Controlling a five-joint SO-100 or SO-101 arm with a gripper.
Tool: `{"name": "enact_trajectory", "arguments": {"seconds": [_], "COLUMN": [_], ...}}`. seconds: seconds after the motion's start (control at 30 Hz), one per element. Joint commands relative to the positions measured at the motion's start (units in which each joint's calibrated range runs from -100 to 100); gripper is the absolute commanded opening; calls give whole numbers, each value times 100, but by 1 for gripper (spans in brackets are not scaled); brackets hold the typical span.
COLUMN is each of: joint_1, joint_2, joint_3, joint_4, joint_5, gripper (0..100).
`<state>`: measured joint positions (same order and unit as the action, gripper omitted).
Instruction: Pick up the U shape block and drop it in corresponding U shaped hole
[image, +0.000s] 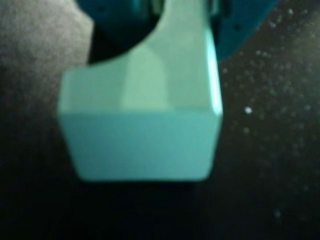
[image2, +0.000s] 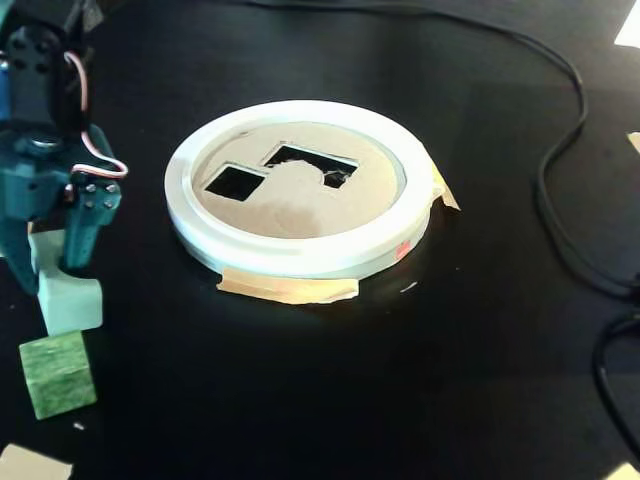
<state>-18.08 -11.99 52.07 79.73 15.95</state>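
U block (image2: 68, 298), pale mint, sits on the black tabletop (image2: 300, 400) well left of the white ring board (image2: 300, 255) in the fixed view, with the gripper (image2: 45, 270) down over it. Jaws straddle the middle of the block, narrow, apparently closed on it; contact looks real in the wrist view, where the block (image: 145, 125) fills the frame right under the jaws and the U's curved notch opens to the left. Whether it's lifted or resting on the tabletop: cannot tell, looks grounded.

Key relation: the U-shaped hole (image2: 312, 165) lies right of and beyond the block, in the far half of the ring board, beside the square hole (image2: 235, 181). The move likely needs a lift, a swing right over the rim, then a rotation to match the notch to the cutout.

Green cube (image2: 57, 372) sits just in front of the block, nearly touching; could get bumped. Black cable (image2: 560, 160) runs well right of the ring board, out of the way. Board is taped down with tan tape (image2: 290, 289). Surface is flat, matte, dusty.
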Motion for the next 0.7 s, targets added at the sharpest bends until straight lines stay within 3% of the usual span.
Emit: {"name": "enact_trajectory", "arguments": {"seconds": [0.0,0.33,0.67], "joint_1": [85,73,-77], "joint_2": [-131,-131,-131], "joint_3": [-581,-2293,-3923], "joint_4": [-40,90,90], "joint_5": [-20,-151,-1851], "gripper": [1,1,1]}}
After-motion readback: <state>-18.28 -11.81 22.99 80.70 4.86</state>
